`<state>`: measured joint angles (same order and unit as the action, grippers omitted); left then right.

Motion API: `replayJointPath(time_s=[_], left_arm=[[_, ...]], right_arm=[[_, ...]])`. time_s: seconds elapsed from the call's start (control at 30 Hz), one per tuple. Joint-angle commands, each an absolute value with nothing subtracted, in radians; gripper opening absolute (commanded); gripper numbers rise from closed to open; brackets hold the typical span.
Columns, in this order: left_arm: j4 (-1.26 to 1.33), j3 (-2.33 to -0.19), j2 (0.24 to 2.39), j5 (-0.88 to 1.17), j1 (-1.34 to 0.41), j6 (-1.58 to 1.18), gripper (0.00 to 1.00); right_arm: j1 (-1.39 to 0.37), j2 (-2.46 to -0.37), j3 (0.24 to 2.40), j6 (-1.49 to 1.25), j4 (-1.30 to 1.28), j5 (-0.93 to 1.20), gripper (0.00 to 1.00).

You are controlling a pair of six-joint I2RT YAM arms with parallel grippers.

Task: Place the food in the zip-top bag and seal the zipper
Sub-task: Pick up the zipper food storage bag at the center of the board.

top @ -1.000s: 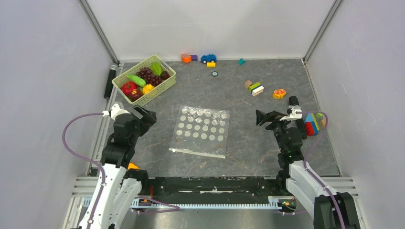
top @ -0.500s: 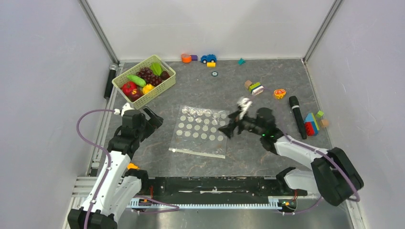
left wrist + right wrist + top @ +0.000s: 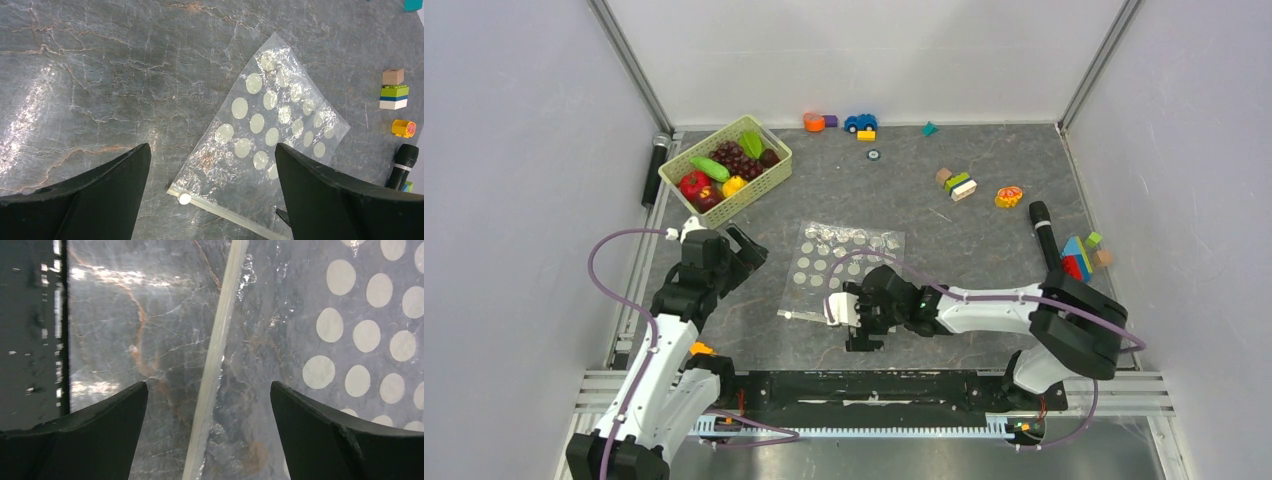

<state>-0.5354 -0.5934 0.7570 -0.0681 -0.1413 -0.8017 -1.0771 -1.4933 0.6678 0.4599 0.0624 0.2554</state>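
The zip-top bag [image 3: 844, 265] lies flat and empty mid-table, dotted white. Its zipper [image 3: 844, 322] runs along the near edge, with the slider tab [image 3: 788, 316] at the left end. The food [image 3: 729, 165] sits in the basket: grapes, red, yellow and brown pieces, cucumber, leaf. My right gripper [image 3: 862, 320] is open and hovers over the zipper [image 3: 217, 355], one finger on each side of it. My left gripper [image 3: 749, 250] is open and empty, left of the bag. In its wrist view it [image 3: 212, 147] frames the bag [image 3: 270, 125] and the slider tab [image 3: 184, 198].
The pale green basket [image 3: 757, 188] stands at the back left. Toy blocks [image 3: 959, 185], an orange-yellow piece [image 3: 1009, 196], a blue car [image 3: 860, 122] and a block pile [image 3: 1079, 258] lie at the back and right. A black stick [image 3: 1041, 225] lies at the right, another [image 3: 656, 160] by the left rail.
My right arm swung from the right side across the table to the bag's near edge and now points down over the zipper. My left arm moved slightly towards the bag.
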Motion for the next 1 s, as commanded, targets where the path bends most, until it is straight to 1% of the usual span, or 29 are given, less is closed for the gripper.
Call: replayJointPath(time_s=[0.0,0.2,0.27,0.43,0.6,0.8,0.97], left_arm=[[-0.501,-0.586,0.755,-0.041,-0.137,-0.796,1.0],[-0.5,-0.575,0.738,-0.037,-0.137,-0.801,1.0],[-0.5,-0.573,0.733,-0.037,-0.137,-0.803,1.0],[-0.504,-0.57,0.724,-0.033,-0.137,-0.808,1.0],[-0.506,-0.567,0.716,-0.032,-0.137,-0.811,1.0],[-0.506,-0.566,0.716,-0.031,-0.137,-0.815,1.0],[-0.506,-0.564,0.715,-0.031,-0.137,-0.818,1.0]], right_arm=[[-1.089,-1.552,0.759,0.516,0.032,0.143,0.99],[-1.09,-1.57,0.744,0.518,0.092,0.099,0.99],[-1.09,-1.576,0.744,0.519,0.1,0.087,0.95],[-1.091,-1.585,0.742,0.521,0.12,0.064,0.89],[-1.09,-1.597,0.747,0.52,0.129,0.033,0.75],[-1.09,-1.637,0.769,0.52,0.123,0.006,0.52],[-1.086,-1.661,0.785,0.513,0.123,-0.039,0.44]])
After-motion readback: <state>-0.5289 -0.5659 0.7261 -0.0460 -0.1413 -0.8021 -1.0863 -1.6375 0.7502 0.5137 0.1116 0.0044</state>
